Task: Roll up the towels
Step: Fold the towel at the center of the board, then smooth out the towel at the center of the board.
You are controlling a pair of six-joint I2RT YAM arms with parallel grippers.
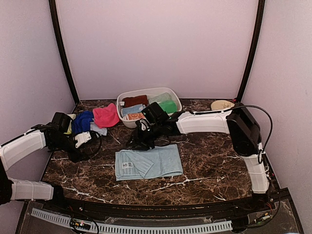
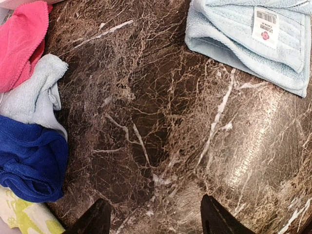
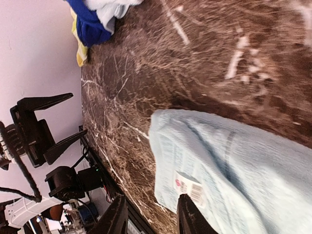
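A small pale blue towel (image 1: pixel 148 163) lies flat and folded on the marble table, label up; it also shows in the left wrist view (image 2: pixel 253 39) and the right wrist view (image 3: pixel 234 165). My right gripper (image 1: pixel 139 142) hangs open and empty just above the towel's far left part, fingers straddling its label edge (image 3: pixel 152 202). My left gripper (image 1: pixel 80 146) is open and empty over bare marble left of the towel (image 2: pixel 153 204). A royal blue towel (image 1: pixel 83 121), a pink towel (image 1: pixel 106 116) and a pale towel (image 2: pixel 34 95) lie heaped at the back left.
A white oval tub (image 1: pixel 173 96) at the back centre holds dark red (image 1: pixel 135 101), green (image 1: pixel 168 106) and pale cloths. A round tan plate (image 1: pixel 222 105) sits at the back right. A yellow-green cloth (image 2: pixel 27 217) lies under the blue pile.
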